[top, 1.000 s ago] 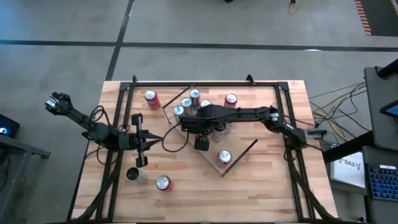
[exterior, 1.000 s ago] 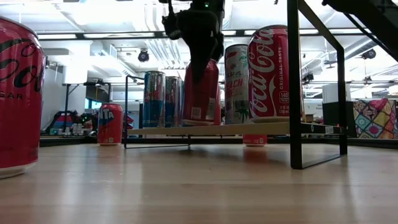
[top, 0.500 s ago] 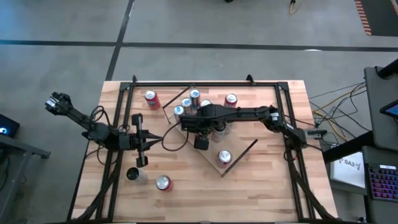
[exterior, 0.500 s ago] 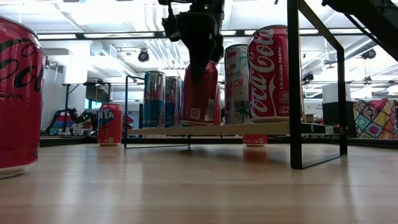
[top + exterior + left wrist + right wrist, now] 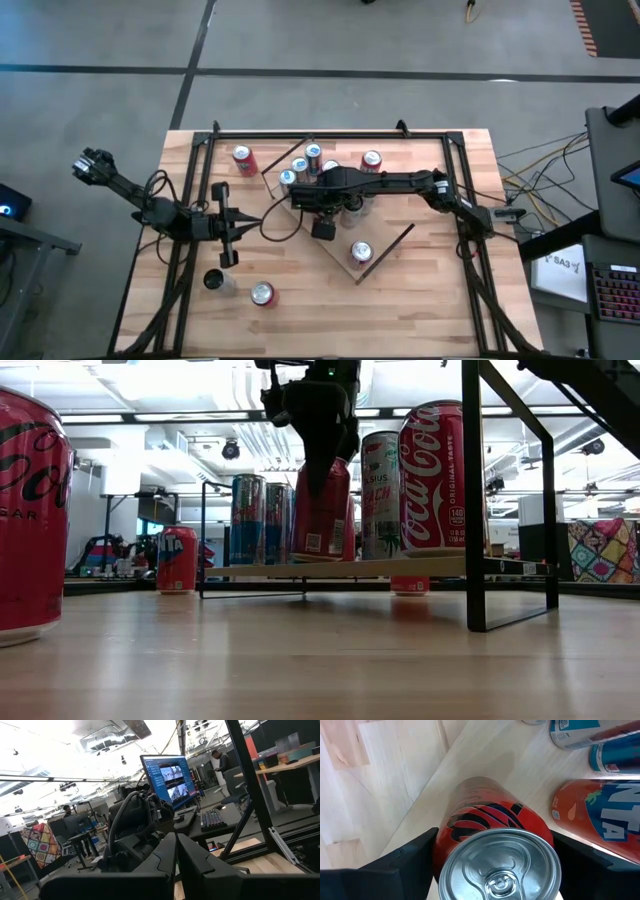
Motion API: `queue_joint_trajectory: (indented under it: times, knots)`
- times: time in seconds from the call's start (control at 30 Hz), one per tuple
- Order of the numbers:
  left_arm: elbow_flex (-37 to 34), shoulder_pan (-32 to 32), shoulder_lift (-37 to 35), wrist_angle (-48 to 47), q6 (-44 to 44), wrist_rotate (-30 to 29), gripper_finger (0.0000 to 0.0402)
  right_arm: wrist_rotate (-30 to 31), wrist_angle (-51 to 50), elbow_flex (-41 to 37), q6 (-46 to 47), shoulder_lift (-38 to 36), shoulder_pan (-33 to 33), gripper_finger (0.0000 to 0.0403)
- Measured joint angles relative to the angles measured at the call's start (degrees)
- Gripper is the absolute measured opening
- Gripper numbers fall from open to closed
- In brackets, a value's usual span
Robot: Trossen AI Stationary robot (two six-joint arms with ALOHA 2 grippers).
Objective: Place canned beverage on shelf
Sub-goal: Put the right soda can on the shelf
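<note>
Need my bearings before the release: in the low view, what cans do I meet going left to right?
Big red can at the edge → small red can far off → blue cans → red can under the right gripper → pale can → Coca-Cola can.

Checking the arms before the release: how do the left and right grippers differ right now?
The left gripper is shut and empty, off the shelf; the right gripper sits over the shelf, its fingers spread either side of a red can. Both are dark two-finger grippers.
</note>
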Motion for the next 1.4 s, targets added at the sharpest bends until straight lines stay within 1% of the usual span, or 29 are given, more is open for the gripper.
queue_joint_trajectory:
  times: [0.27, 0.7, 1.0, 1.23, 1.4]
  knots:
    - [0.0, 0.0, 0.0, 0.02, 0.0, -0.02, 0.0, 0.0, 0.91, 0.0, -0.54, 0.0, 0.0, 0.0325]
    - [0.0, 0.0, 0.0, 0.02, 0.0, -0.02, 0.0, -0.01, 1.05, 0.0, 0.24, 0.0, 0.0, 0.0328]
    - [0.0, -0.02, 0.0, 0.02, 0.0, -0.02, 0.0, 0.02, 1.46, 0.0, 0.4, -0.07, -0.13, 0.0349]
    - [0.0, -0.01, 0.0, 0.04, 0.21, -0.02, 0.0, 0.03, 1.72, 0.06, 0.29, -0.25, -0.25, 0.0348]
    - [0.0, -0.01, 0.0, 0.07, 0.42, -0.02, 0.0, 0.07, 1.76, 1.87, 0.14, -0.42, -0.37, 0.0349]
